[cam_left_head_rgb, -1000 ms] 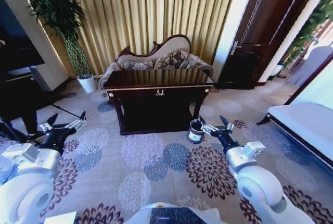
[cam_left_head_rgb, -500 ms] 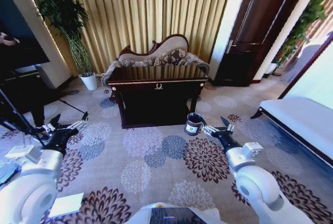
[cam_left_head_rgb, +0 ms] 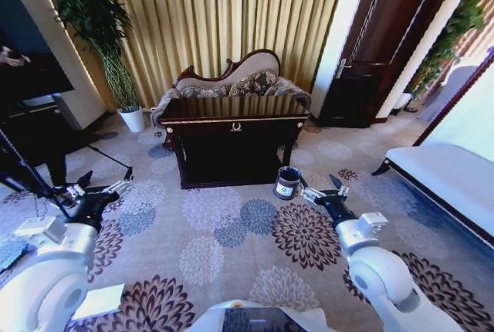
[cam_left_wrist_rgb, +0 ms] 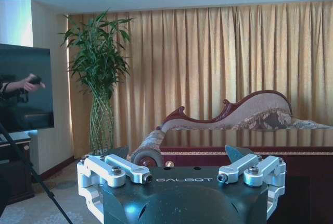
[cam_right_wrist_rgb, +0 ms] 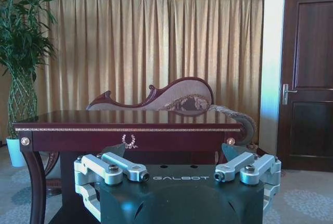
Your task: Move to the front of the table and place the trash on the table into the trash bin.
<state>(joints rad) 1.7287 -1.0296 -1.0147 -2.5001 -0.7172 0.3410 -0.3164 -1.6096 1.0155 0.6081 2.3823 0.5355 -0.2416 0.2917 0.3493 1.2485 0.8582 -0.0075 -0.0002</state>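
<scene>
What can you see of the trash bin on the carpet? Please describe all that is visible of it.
The trash bin is a small round bucket, dark on its side, with a pale rim and a white logo patch facing the robot. It stands upright on the flowered carpet, just off the right front leg of the table. Its mouth is open, and the inside looks dark. The right gripper hangs well above it, not touching it.
</scene>
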